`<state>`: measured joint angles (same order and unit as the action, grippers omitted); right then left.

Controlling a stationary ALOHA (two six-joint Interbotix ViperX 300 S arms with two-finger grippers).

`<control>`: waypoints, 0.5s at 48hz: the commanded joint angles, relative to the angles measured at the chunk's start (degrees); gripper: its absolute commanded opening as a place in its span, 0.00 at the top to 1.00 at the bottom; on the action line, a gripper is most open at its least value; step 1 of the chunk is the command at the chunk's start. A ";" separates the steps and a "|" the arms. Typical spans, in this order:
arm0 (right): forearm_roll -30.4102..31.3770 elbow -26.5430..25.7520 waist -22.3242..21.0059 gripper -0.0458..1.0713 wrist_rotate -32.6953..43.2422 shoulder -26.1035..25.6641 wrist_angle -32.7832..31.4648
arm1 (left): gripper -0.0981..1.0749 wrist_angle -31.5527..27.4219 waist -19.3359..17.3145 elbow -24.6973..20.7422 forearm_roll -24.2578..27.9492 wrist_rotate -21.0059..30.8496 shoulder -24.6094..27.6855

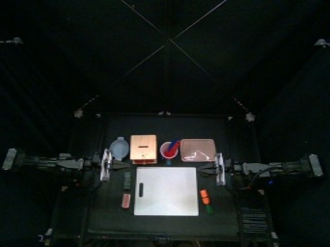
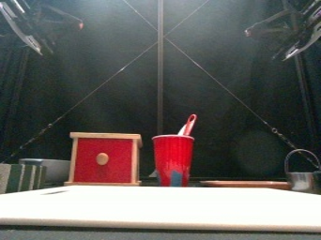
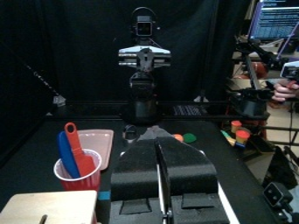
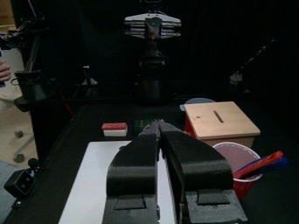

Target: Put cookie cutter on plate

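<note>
A pink plate (image 1: 198, 150) lies at the back right of the table; it also shows in the front view (image 2: 245, 184) and the left wrist view (image 3: 96, 140). A small metal ring with an arched handle (image 2: 298, 173), seemingly the cookie cutter, stands to the right of the plate in the front view; I cannot make it out in the top view. My left gripper (image 1: 106, 166) (image 3: 160, 140) hangs at the table's left edge, shut and empty. My right gripper (image 1: 222, 170) (image 4: 159, 127) hangs at the right edge, shut and empty. Both are apart from the plate.
A wooden box (image 1: 143, 148), a red cup (image 1: 169, 149) with utensils and a pale blue bowl (image 1: 119, 148) stand in the back row. A white board (image 1: 167, 190) lies in front. A small red piece (image 1: 126, 200) and orange and green pieces (image 1: 204, 197) flank it.
</note>
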<state>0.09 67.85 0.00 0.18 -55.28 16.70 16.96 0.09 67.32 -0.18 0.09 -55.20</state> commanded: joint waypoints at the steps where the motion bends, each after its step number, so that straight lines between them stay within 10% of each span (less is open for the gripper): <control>1: 0.00 -0.44 -0.53 0.95 0.18 1.58 0.26 | 0.94 0.88 -0.26 0.97 -2.46 0.09 1.14; 13: -7.29 -0.35 -0.97 0.94 7.47 8.79 -1.41 | 0.95 2.37 -0.62 1.49 -6.77 0.18 4.13; 24: -11.60 -3.16 -1.58 0.94 15.29 8.44 -18.19 | 0.94 4.31 -0.70 0.53 -9.40 0.00 10.28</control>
<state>-11.25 66.97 -1.32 14.68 -46.41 3.60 20.13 -0.44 69.61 -9.40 0.26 -46.41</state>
